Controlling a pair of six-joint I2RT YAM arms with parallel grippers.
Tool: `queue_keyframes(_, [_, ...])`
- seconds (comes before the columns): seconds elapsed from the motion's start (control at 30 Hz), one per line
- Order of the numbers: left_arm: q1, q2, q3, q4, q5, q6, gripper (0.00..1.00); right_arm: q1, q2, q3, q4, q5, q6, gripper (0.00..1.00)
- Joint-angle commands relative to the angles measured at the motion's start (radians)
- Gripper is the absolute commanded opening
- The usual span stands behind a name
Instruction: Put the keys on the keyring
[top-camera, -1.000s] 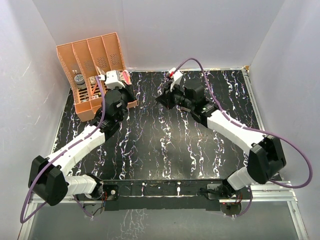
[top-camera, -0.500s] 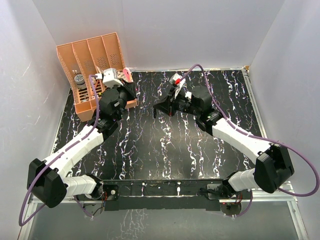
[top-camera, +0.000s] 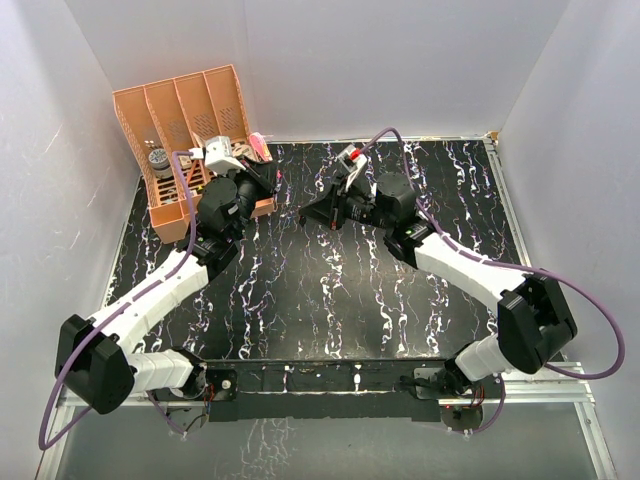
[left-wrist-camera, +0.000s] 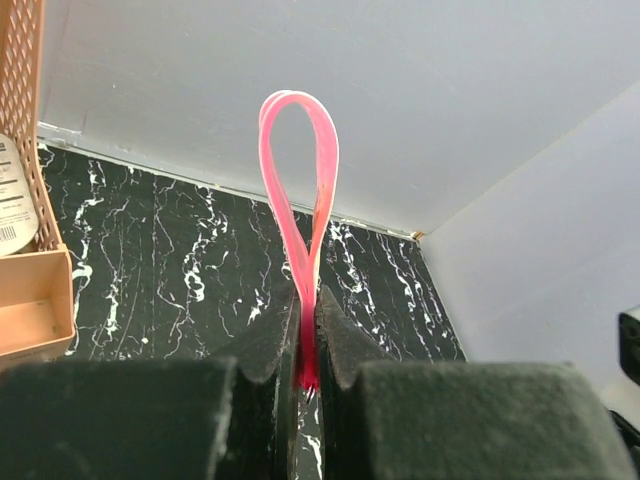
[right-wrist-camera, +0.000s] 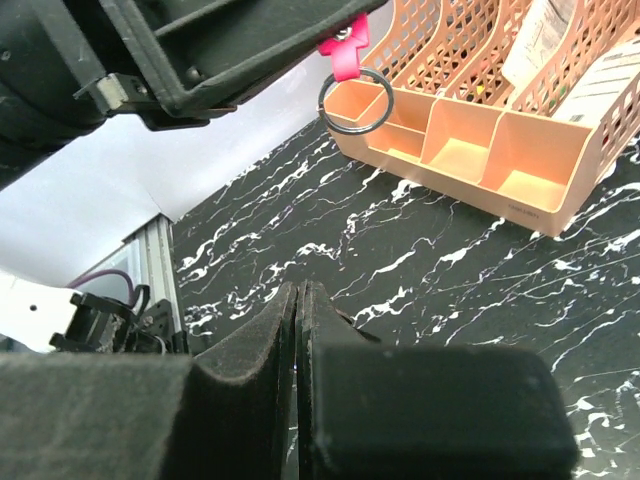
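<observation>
The keyring is a magenta-pink strap (left-wrist-camera: 300, 160) whose loop stands up from between my left gripper's (left-wrist-camera: 308, 290) jaws, which are shut on its lower part. In the top view the strap (top-camera: 259, 147) shows beside the left gripper (top-camera: 255, 163), in front of the orange organizer. From the right wrist view, the strap's end (right-wrist-camera: 345, 55) and its round metal ring (right-wrist-camera: 355, 100) hang below the left gripper, above and beyond my right gripper (right-wrist-camera: 298, 285). The right gripper (top-camera: 309, 215) is shut, a short way right of the ring. A small dark key shows at the right gripper's fingertips.
An orange mesh desk organizer (top-camera: 185, 125) with several compartments stands at the table's back left, right behind the left gripper; its low front trays (right-wrist-camera: 470, 150) are close to the ring. White walls close in the black marbled table (top-camera: 330, 300).
The right gripper has moved a little left, still near the left gripper and the ring. The left gripper has shifted slightly right with the strap. Both stay shut.
</observation>
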Motion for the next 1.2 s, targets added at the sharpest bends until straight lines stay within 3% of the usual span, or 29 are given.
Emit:
queue_keyframes(0.0, [0.002, 0.004, -0.002, 0.05, 0.018, -0.026, 0.0, 0.01, -0.002, 0.054, 0.084, 0.046, 0.102, 0.0])
queue_keyframes(0.27, [-0.003, 0.024, -0.025, 0.096, 0.03, -0.019, 0.0, 0.01, 0.008, 0.056, 0.184, 0.082, 0.249, 0.0])
queue_keyframes(0.67, [-0.021, 0.037, -0.154, 0.387, 0.068, 0.019, 0.0, 0.01, 0.04, 0.054, 0.228, 0.108, 0.322, 0.0])
queue_keyframes(1.17, [-0.079, 0.041, -0.18, 0.473, 0.01, 0.066, 0.0, 0.01, 0.046, 0.049, 0.222, 0.176, 0.391, 0.0])
